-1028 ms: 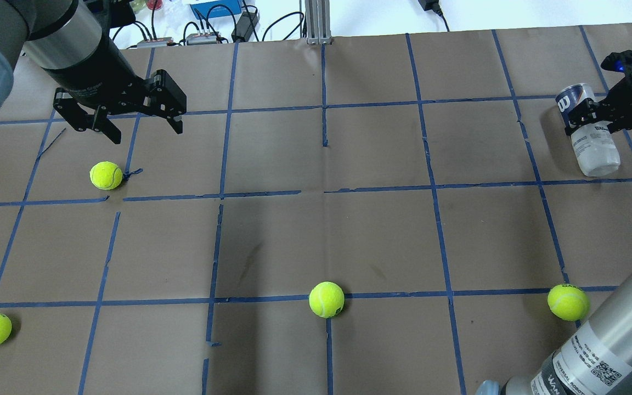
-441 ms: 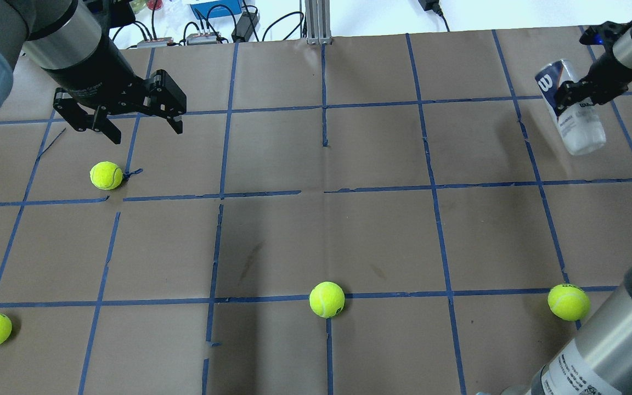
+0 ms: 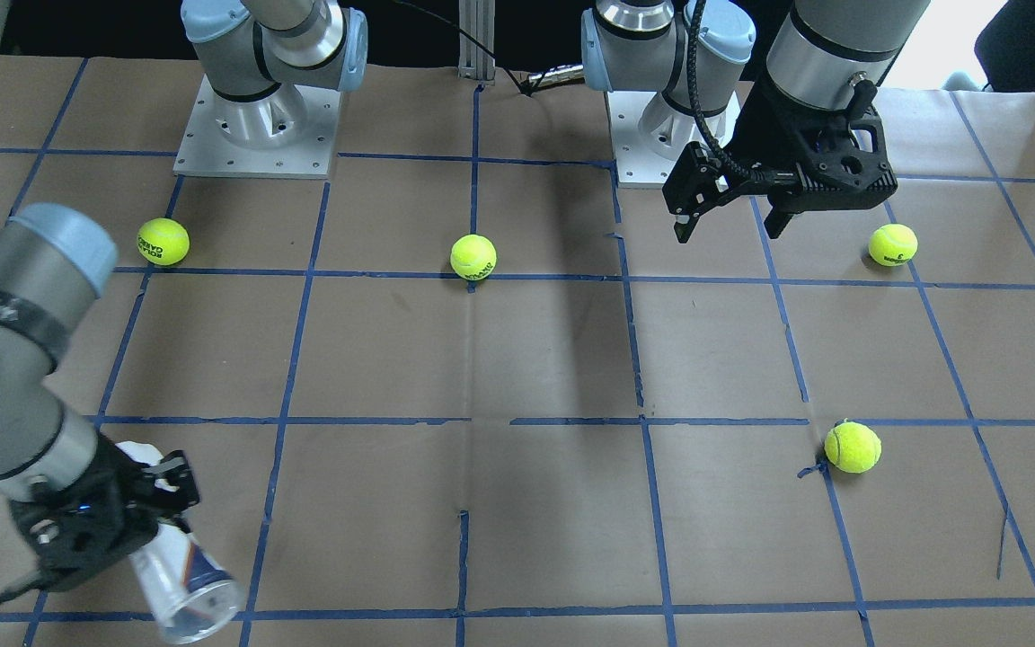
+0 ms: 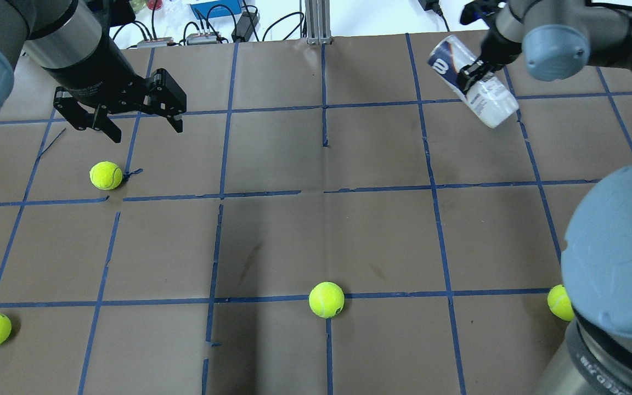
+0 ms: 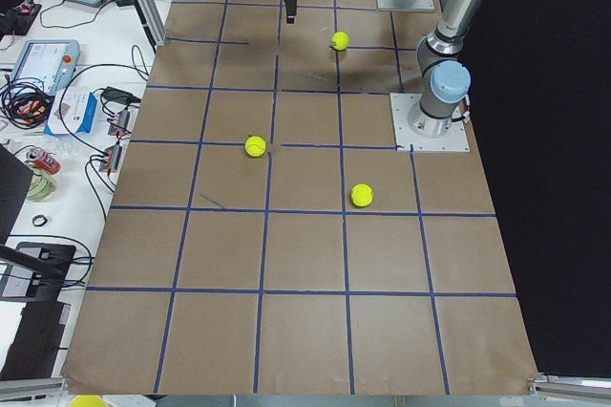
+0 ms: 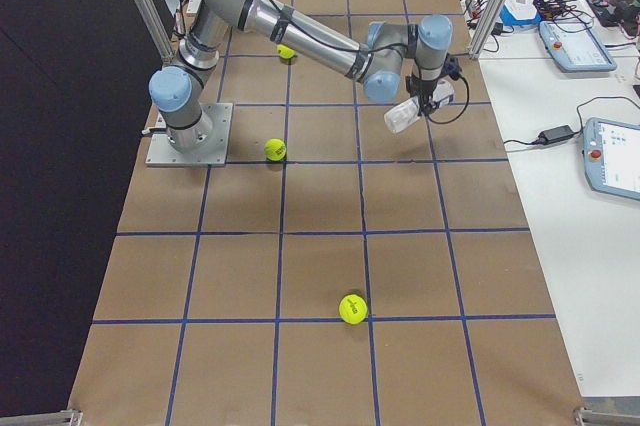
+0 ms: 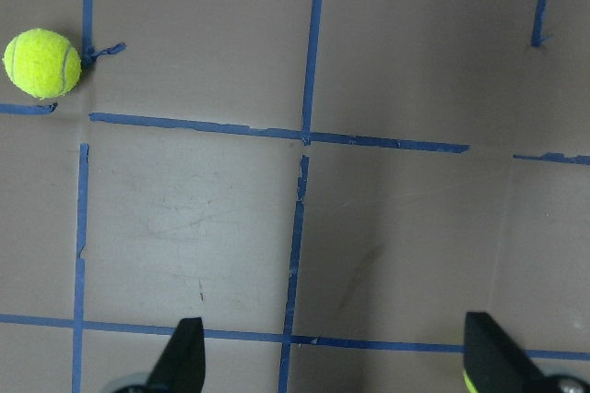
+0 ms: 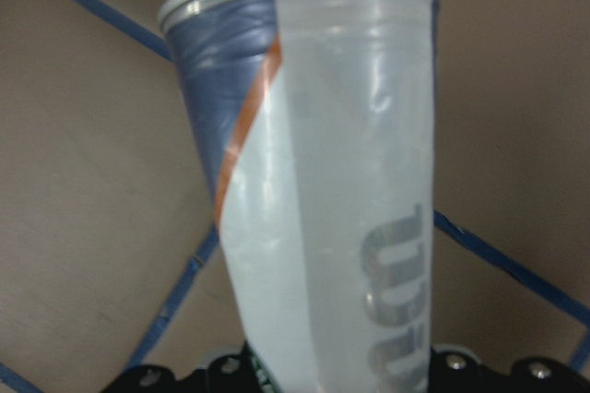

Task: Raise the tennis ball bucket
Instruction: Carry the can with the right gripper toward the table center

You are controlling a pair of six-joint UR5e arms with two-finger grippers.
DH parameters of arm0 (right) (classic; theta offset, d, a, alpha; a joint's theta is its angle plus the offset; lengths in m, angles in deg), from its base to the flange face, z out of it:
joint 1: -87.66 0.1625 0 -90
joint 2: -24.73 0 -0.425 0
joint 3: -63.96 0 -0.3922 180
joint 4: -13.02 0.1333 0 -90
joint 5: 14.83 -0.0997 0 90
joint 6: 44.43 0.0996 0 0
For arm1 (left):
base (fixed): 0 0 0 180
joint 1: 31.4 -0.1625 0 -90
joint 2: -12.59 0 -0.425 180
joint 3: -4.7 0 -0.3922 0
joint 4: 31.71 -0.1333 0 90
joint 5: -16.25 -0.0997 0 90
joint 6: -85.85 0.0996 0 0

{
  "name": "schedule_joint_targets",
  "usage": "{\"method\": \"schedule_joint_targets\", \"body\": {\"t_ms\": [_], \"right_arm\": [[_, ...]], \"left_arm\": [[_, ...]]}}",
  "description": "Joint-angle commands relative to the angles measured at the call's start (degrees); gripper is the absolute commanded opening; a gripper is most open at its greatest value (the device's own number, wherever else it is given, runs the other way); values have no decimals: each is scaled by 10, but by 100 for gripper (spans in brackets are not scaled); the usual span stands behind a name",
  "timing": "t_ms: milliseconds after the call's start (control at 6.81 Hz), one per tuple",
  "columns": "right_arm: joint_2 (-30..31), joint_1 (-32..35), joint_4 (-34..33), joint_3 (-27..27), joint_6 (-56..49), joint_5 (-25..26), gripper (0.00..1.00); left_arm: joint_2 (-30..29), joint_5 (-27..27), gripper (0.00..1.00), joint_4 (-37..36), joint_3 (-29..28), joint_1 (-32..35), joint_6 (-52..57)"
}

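Fingers of the right gripper (image 4: 470,74) are closed around the tennis ball bucket (image 4: 492,103), which is held tilted in the air over the table's (image 4: 382,164) far right part. The left gripper (image 4: 146,131) is spread wide and empty near a tennis ball (image 4: 106,175).

Brown paper-covered table (image 4: 382,236), blue tape grid (image 4: 376,190), five tennis balls (image 4: 326,299)

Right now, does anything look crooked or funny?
Yes. The tennis ball bucket hangs tilted in the right claw, off the table, and looks empty, while five tennis balls lie scattered on the table.
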Motion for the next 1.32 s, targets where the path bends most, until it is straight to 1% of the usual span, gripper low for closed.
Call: {"method": "schedule_joint_targets", "body": {"t_ms": [0, 147, 294, 441, 587, 734, 1028, 1175], "right_arm": [[-1, 121, -44, -13, -88, -5, 46], [-1, 165, -44, -19, -133, -5, 48], [-2, 206, -47, -35, -205, -3, 51], [-2, 229, -48, -50, -260, 3, 52], [-9, 237, -55, -64, -364, 2, 65], [-12, 237, -55, -74, -370, -1, 68], [-11, 243, -54, -80, -346, -5, 100], [-9, 243, -56, -79, -318, -5, 100]], "left_arm": [[0, 0, 100, 0, 0, 0, 0], [0, 0, 100, 0, 0, 0, 0], [0, 0, 100, 0, -1, 0, 0], [0, -1, 100, 0, 0, 0, 0], [0, 0, 100, 0, 0, 0, 0], [0, 0, 100, 0, -1, 0, 0], [-2, 0, 100, -1, -1, -2, 4], [-2, -1, 100, 2, 0, -1, 4]]}}
